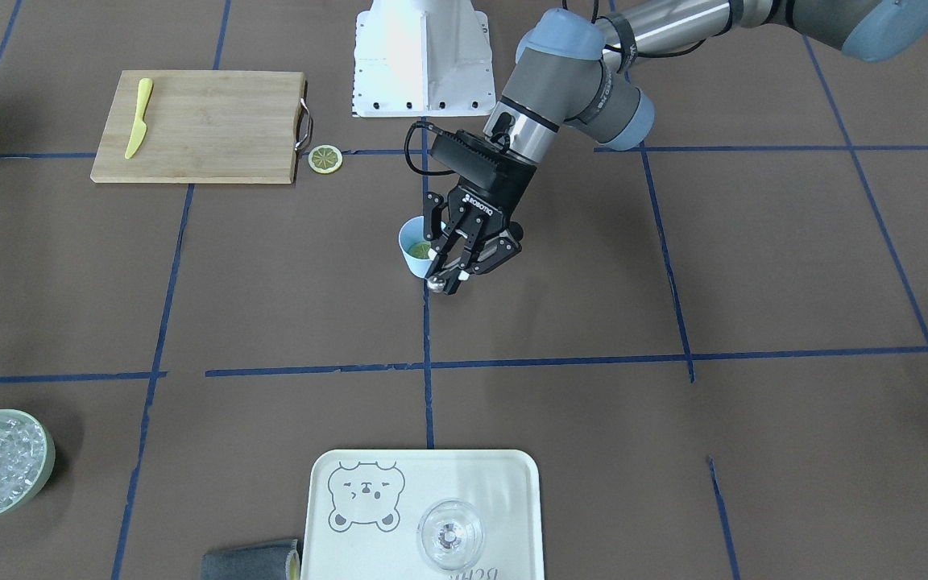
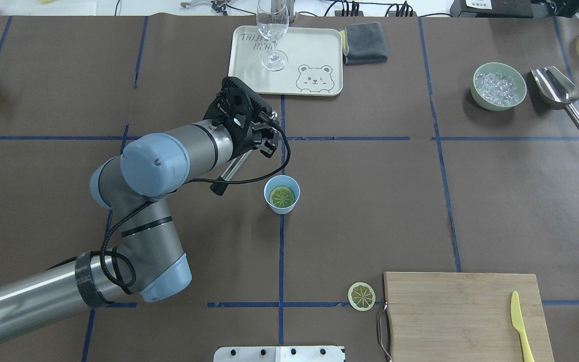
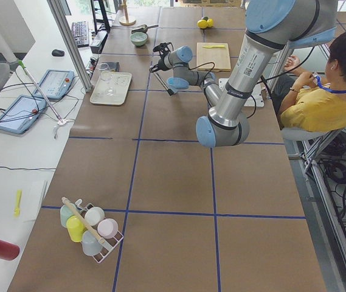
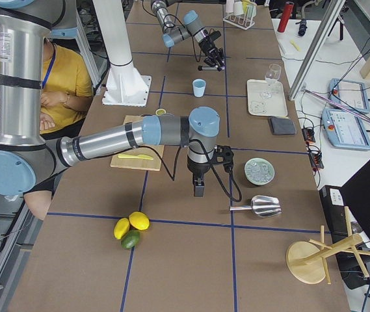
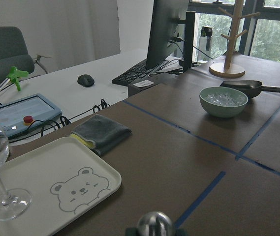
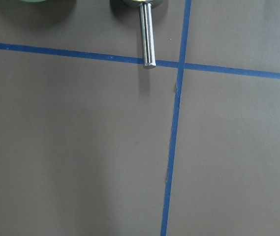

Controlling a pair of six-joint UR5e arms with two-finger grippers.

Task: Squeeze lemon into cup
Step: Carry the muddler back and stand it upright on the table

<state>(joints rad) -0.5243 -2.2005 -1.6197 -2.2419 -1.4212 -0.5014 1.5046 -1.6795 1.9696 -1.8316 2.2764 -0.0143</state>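
The light-blue cup (image 2: 268, 191) stands mid-table with a lemon slice (image 2: 282, 197) lying flat inside it; the slice also shows in the cup in the front view (image 1: 419, 250). My left gripper (image 1: 449, 274) hangs tilted just beside the cup (image 1: 410, 263), above the table. It is shut on a metal rod (image 2: 230, 171) with a ball end (image 1: 436, 282), which the left wrist view also shows (image 5: 154, 224). My right gripper (image 4: 199, 187) points down at the table near the scoop, far from the cup; I cannot tell whether it is open or shut.
A second lemon slice (image 2: 361, 295) lies by the wooden cutting board (image 2: 450, 311), which carries a yellow knife (image 2: 519, 327). A tray (image 2: 319, 45) with a clear glass (image 2: 272, 30), a grey cloth (image 2: 366, 42), a bowl of ice (image 2: 477, 95) and a metal scoop (image 2: 556, 88) stand at the far side.
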